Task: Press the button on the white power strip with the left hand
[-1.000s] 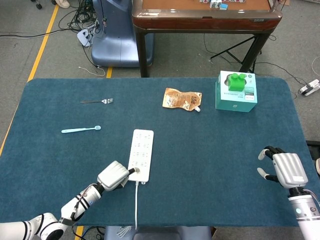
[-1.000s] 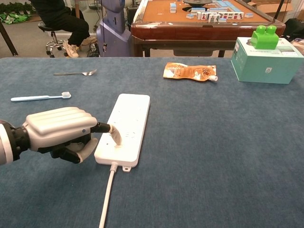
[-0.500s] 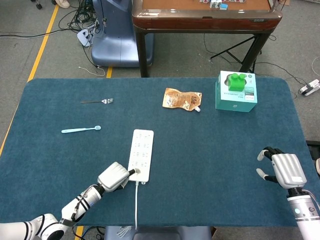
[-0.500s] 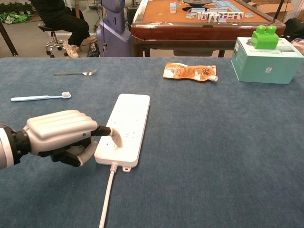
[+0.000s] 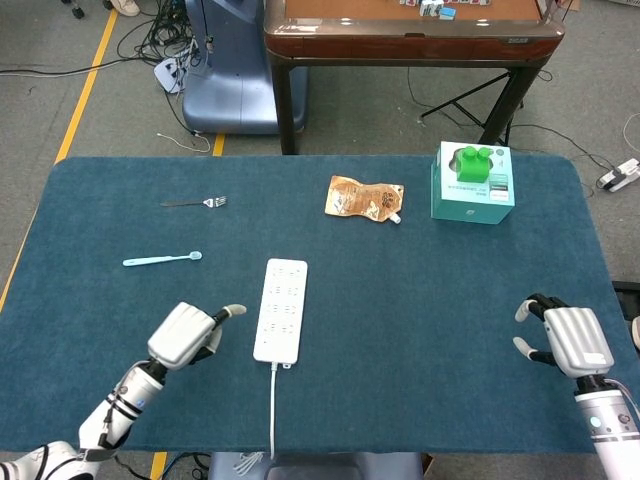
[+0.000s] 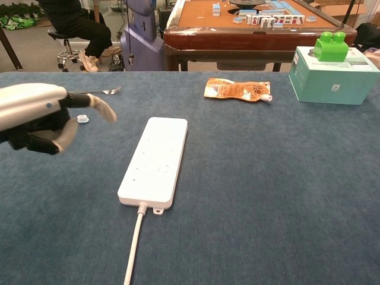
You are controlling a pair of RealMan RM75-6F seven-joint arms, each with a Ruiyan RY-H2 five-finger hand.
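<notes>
left robot hand (image 5: pixel 184 336) raised — beside power strip (image 5: pixel 281 309)

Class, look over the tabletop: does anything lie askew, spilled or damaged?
Nothing stands out. The power strip lies flat with its cord attached; the fork, toothbrush, orange pouch and green box look intact.

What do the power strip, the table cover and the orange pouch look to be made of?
Power strip: smooth matte white casing, likely rigid plastic. Table cover: dark teal with a fuzzy nap, looks like carpet or felt. Orange pouch: crinkled and glossy with a small white spout, probably foil or plastic film.
</notes>
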